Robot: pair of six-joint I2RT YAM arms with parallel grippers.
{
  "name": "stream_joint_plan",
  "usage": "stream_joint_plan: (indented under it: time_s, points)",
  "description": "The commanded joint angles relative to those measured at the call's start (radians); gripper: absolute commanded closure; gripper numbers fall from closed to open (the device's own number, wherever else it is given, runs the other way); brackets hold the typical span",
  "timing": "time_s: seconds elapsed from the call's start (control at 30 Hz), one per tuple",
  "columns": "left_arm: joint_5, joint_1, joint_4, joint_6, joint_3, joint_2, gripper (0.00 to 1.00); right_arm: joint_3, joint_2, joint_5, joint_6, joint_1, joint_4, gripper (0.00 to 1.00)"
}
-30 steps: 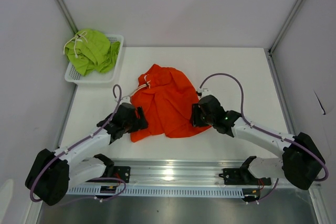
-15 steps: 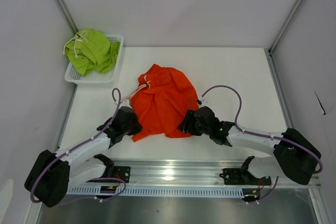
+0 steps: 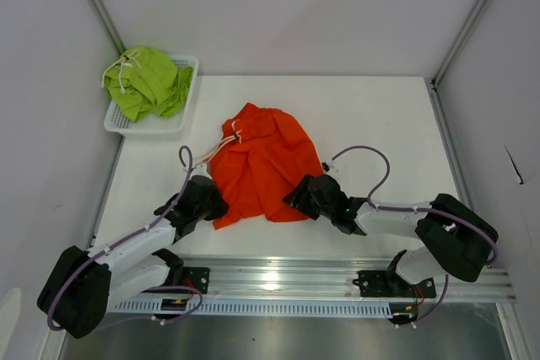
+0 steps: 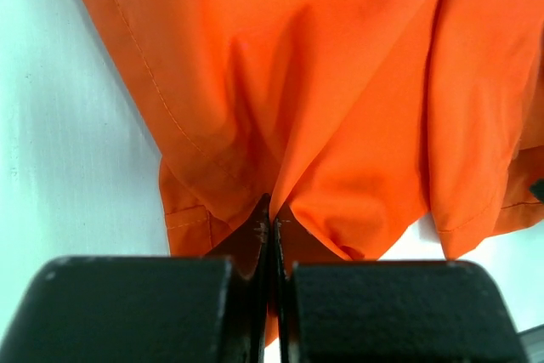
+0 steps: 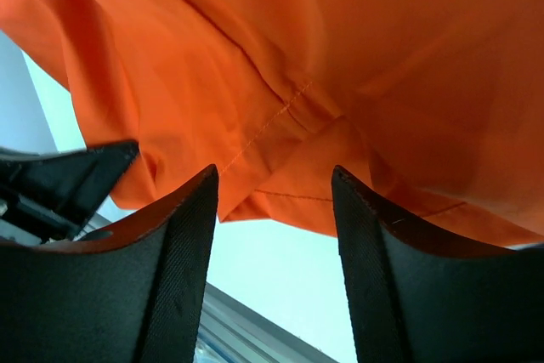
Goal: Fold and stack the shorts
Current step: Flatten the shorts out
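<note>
The orange shorts (image 3: 261, 166) lie crumpled in the middle of the table, white drawstring at their far left. My left gripper (image 3: 218, 205) is at their near left corner; in the left wrist view it (image 4: 274, 220) is shut, pinching a fold of the orange shorts (image 4: 323, 82) near the hem. My right gripper (image 3: 295, 196) sits low at the near right hem. In the right wrist view it (image 5: 274, 178) stands open, the stitched hem of the orange shorts (image 5: 340, 57) just beyond its fingertips. The lime green shorts (image 3: 148, 82) are bunched in the basket.
The white mesh basket (image 3: 191, 63) stands at the table's far left corner. A metal rail (image 3: 278, 276) runs along the near edge. White walls close in on both sides. The left gripper's black body (image 5: 51, 184) shows at the left of the right wrist view.
The left gripper has shut on the orange shorts' near left corner. The right arm has swung left and nearer along the hem, its jaws a little wider.
</note>
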Motion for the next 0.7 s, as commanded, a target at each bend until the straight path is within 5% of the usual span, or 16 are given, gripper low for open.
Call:
stream_joint_plan:
  time_s: [0.0,0.67]
  points:
    - [0.014,0.002,0.032,-0.013,-0.022,-0.047,1.0,0.012,0.036,0.042,0.081,-0.009,0.081,0.43]
    - [-0.041,-0.049,-0.086,-0.04,-0.035,-0.219,1.0,0.0,0.038,0.186,0.182,-0.018,-0.02,0.5]
